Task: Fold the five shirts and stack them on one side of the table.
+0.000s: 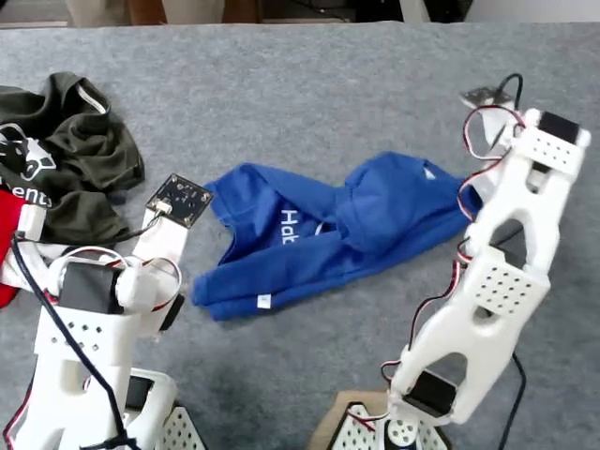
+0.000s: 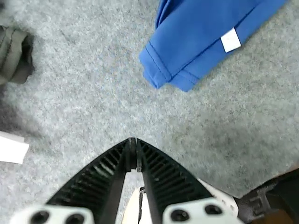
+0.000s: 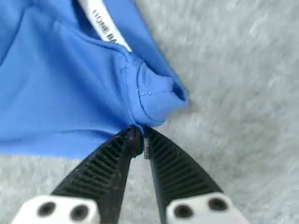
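No shirt looks folded yet: the right hand (image 3: pixel 140 136) pinches the crumpled blue shirt (image 1: pixel 328 234), the left hand (image 2: pixel 133 143) sits closed, empty, beside it.

High cam gives me a steep look down over the grey table (image 1: pixel 309 84) from the arm-base side. Left wrist cam faces down past the left gripper (image 2: pixel 133 141), close in. Right wrist cam sits tighter, past the right gripper (image 3: pixel 139 133). All three share the blue shirt (image 1: pixel 394 211)
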